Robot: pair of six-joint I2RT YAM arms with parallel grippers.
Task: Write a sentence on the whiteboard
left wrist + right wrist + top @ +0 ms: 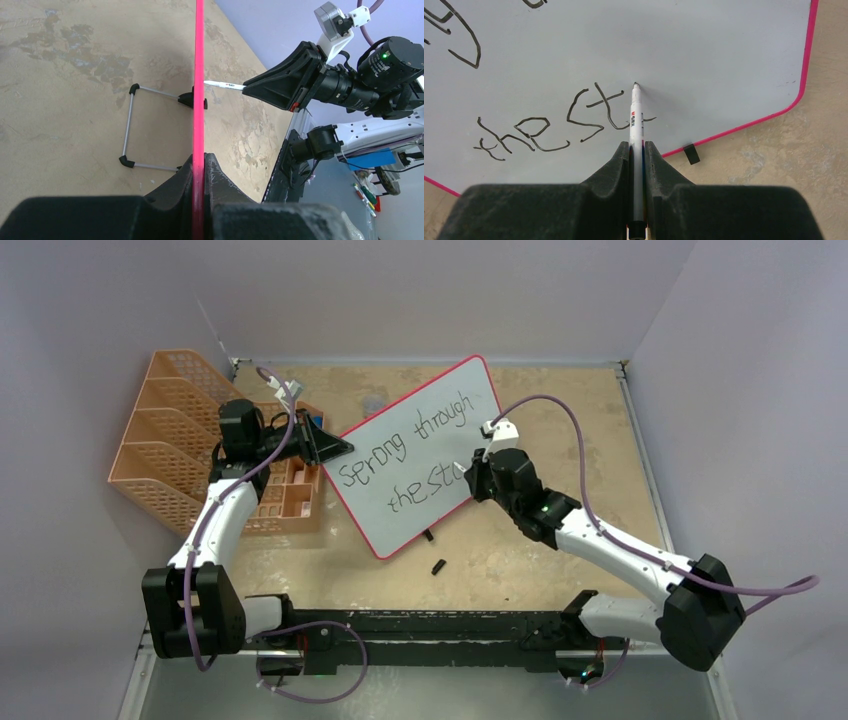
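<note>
Left claw [325, 445] is clamped tight on the left edge of the large white rectangular whiteboard with the thin pink-red frame [425, 462]. In the left wrist view the two black fingers [220, 175] pinch that pink rim from both sides. The board stands tilted and slanted across the middle of the tan, mottled table [560, 420], with a thin grey wire stand [130, 125] behind it.

Over to the right claw [638, 150]: narrow, gripping a slim white-barrelled marker [636, 120] along its length, tip pressed to the board face. The black handwritten sentence [405, 445] runs in two slanted lines. The top one reads "Serong through". The lower one shows "the st" in the right wrist view, and the tip sits just right of that "t". The barrel hides a further stroke there, so I can't read that letter.

The orange mesh file rack [165, 440] sits at the far left, behind the left arm. A small black piece [437, 566], possibly a cap, lies on the table just below the board's lower edge.
</note>
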